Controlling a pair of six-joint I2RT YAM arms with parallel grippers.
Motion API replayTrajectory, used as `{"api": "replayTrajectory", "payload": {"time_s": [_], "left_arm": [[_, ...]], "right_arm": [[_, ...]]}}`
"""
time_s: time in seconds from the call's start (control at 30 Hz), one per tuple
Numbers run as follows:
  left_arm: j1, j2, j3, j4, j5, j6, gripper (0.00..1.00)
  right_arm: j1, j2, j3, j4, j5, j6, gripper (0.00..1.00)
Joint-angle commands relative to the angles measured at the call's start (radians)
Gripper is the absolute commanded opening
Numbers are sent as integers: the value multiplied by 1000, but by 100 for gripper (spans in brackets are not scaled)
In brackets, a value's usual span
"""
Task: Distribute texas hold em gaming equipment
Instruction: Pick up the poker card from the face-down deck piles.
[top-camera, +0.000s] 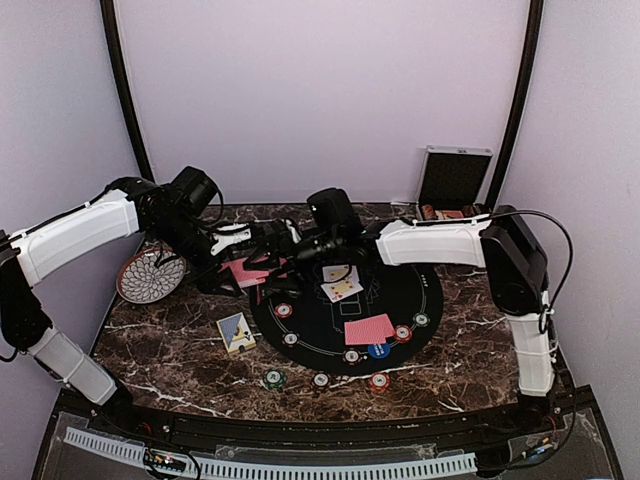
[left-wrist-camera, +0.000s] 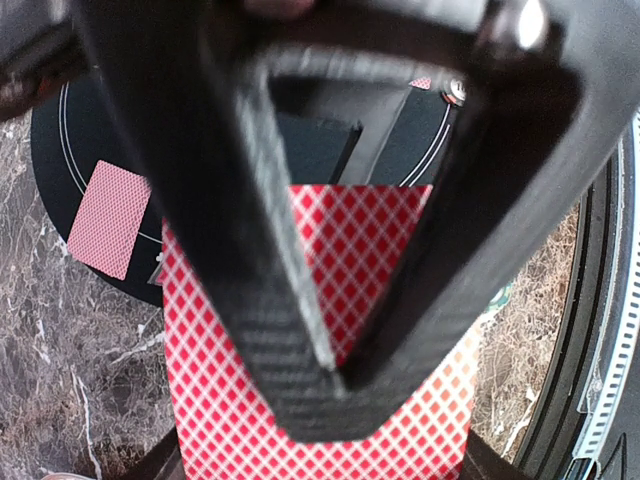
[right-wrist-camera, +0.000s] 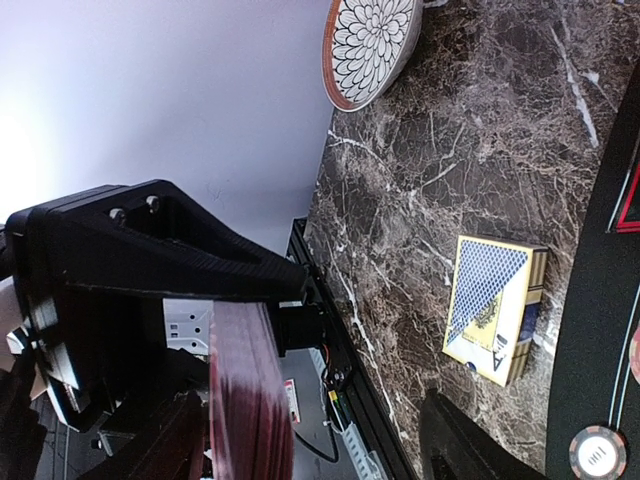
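Note:
My left gripper (top-camera: 240, 272) is shut on a deck of red-backed cards (top-camera: 250, 270), held above the table's left middle; in the left wrist view its fingers (left-wrist-camera: 300, 330) pinch the deck (left-wrist-camera: 400, 250). My right gripper (top-camera: 272, 250) is open right at the deck. In the right wrist view the deck's edge (right-wrist-camera: 250, 400) stands between its spread fingers (right-wrist-camera: 470, 440), close to the left one. On the black round mat (top-camera: 320, 335) lie two face-up cards (top-camera: 340, 285), face-down red cards (top-camera: 369, 329) and several chips (top-camera: 402, 333).
A blue card box (top-camera: 236, 332) lies left of the mat, also in the right wrist view (right-wrist-camera: 495, 305). A patterned plate (top-camera: 150, 275) sits at the far left. A silver case (top-camera: 455, 180) stands open at the back right. Three chips (top-camera: 273, 379) lie near the front edge.

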Motion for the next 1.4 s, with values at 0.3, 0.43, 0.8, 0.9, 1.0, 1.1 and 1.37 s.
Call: {"api": "replayTrajectory", "payload": {"time_s": [0.3, 0.43, 0.8, 0.9, 1.0, 1.1, 1.37], "left_arm": [[1, -34, -11, 20, 21, -2, 0], [2, -33, -8, 20, 20, -2, 0], [1, -28, -5, 21, 17, 0, 0], [1, -28, -5, 22, 17, 1, 0], [1, -28, -4, 21, 16, 0, 0], [1, -28, -4, 22, 18, 0, 0], [1, -29, -4, 22, 14, 0, 0]], "right_arm": [[-39, -146, -76, -17, -25, -29, 52], [-38, -142, -76, -9, -41, -19, 42], [-22, -134, -84, 24, -67, 13, 24], [-16, -126, -78, 27, -71, 20, 24], [-9, -113, -68, 32, -76, 29, 23], [-4, -101, -54, 39, -82, 36, 22], [-10, -104, -54, -6, -79, 9, 8]]}}
